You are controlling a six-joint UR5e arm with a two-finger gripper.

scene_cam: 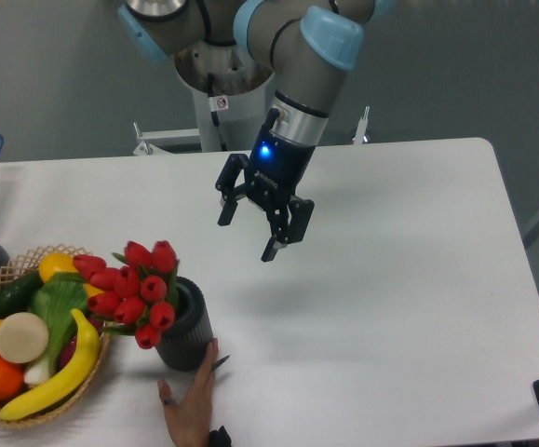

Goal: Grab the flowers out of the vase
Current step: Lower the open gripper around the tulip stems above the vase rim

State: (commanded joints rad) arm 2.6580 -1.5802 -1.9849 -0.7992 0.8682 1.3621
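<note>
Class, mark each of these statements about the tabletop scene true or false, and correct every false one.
1. The flowers stand in the vase. True.
2. The tool is shut on the flowers. False: its fingers are spread and it hangs in the air above the table, up and to the right of the flowers.
3. A human hand touches the base of the vase. True.
4. The banana lies on the bare table. False: it lies in the wicker basket with the other produce.
5. The vase lies tipped on its side. False: it stands upright.
</note>
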